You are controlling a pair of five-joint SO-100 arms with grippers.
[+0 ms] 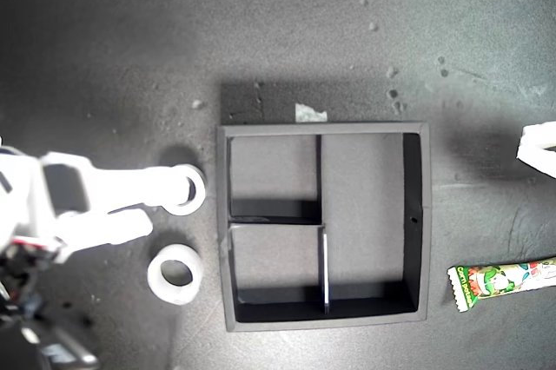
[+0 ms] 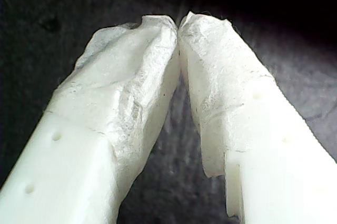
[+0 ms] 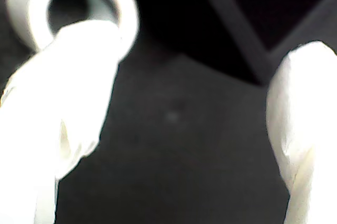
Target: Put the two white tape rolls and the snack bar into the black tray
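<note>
Second pincer was spread apart, one finger overlapping the tape roll beside the black tray; first pincer sat pinched together, empty.

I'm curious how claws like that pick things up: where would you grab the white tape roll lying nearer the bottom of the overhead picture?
The tape roll lies flat, hole up. I'd probably come from above, one jaw in the hole, one outside, pinching the wall.

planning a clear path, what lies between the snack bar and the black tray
Nothing: in the exterior view, only bare dark tabletop separates the snack bar from the black tray.
</note>
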